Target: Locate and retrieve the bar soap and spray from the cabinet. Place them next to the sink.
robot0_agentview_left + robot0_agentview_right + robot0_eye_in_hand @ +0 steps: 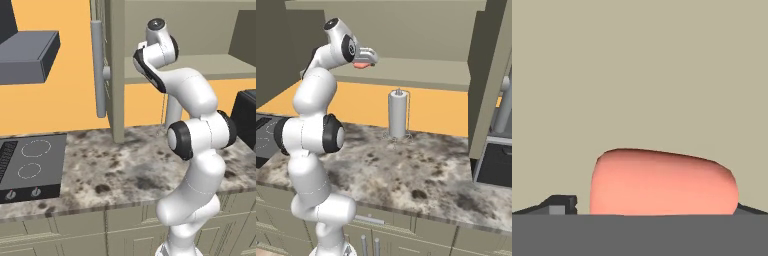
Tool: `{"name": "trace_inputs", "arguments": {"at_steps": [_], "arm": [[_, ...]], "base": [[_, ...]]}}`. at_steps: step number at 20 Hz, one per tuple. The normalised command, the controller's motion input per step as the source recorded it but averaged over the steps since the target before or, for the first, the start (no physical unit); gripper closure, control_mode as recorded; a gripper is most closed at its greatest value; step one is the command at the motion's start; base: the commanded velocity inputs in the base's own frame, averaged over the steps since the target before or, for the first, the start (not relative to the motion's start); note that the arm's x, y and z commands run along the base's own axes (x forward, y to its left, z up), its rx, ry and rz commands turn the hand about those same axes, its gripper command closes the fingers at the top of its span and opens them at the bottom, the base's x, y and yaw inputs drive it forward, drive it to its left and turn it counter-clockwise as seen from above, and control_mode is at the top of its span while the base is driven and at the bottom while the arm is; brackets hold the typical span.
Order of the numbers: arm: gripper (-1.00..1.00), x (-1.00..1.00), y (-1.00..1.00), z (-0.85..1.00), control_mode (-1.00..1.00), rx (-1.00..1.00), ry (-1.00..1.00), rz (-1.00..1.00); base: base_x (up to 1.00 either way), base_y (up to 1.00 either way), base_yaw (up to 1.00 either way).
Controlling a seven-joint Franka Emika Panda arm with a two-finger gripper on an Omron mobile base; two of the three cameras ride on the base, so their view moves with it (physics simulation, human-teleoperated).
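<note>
My jaws (367, 59) are open around one salmon-pink rounded bar soap (662, 182), a finger at each end, just above the shelf of the one open beige-olive wall cabinet (421, 70). One grey-white paper towel roll (398, 119) stands on the speckled stone bench (421, 170) below.

Both base views look forward and down from behind the arm, left and right, sharing the speckled surface (115, 170) and the cabinet (406, 30). The hand view sits very close to the bar soap (662, 182), facing the cabinet's beige wall.
</note>
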Motion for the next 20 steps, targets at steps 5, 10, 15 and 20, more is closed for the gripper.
{"name": "trace_inputs", "arguments": {"at_steps": [5,10,15,20], "arm": [[1.0,0.0,0.09,-0.38,-1.0,0.09,0.0,-0.15],[1.0,-0.01,0.04,-0.26,-1.0,0.13,0.0,-0.06],[1.0,-0.21,-0.01,0.02,-1.0,0.04,-0.03,-0.01],[1.0,-0.44,-0.06,0.13,-1.0,0.0,-0.07,0.0]], "base": [[0.0,0.0,0.0],[0.0,0.0,0.0],[0.0,0.0,0.0],[0.0,0.0,0.0]]}}
